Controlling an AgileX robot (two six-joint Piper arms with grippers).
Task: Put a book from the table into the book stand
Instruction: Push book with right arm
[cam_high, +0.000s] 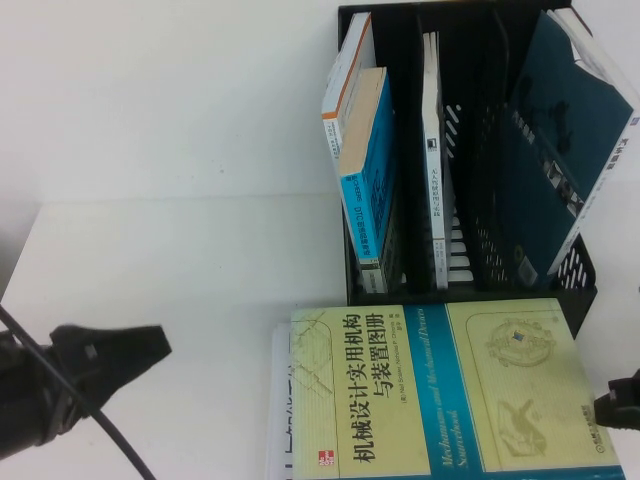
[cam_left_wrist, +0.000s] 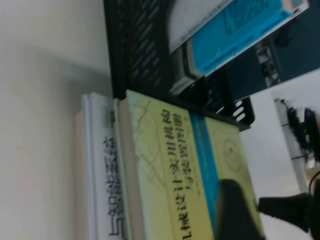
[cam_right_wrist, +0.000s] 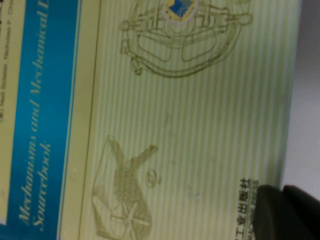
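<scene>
The book lies flat on the table, directly in front of the book stand. It has a pale yellow-green cover, a teal band and a black Chinese title. It also shows in the left wrist view and the right wrist view. My left gripper hovers left of the book, open. My right gripper is at the book's right edge, its fingers together at the cover's corner.
A white book lies under the yellow-green one and sticks out on its left. The stand holds a blue book, a thin white book and a leaning dark teal book. The slot between the white and teal books looks empty.
</scene>
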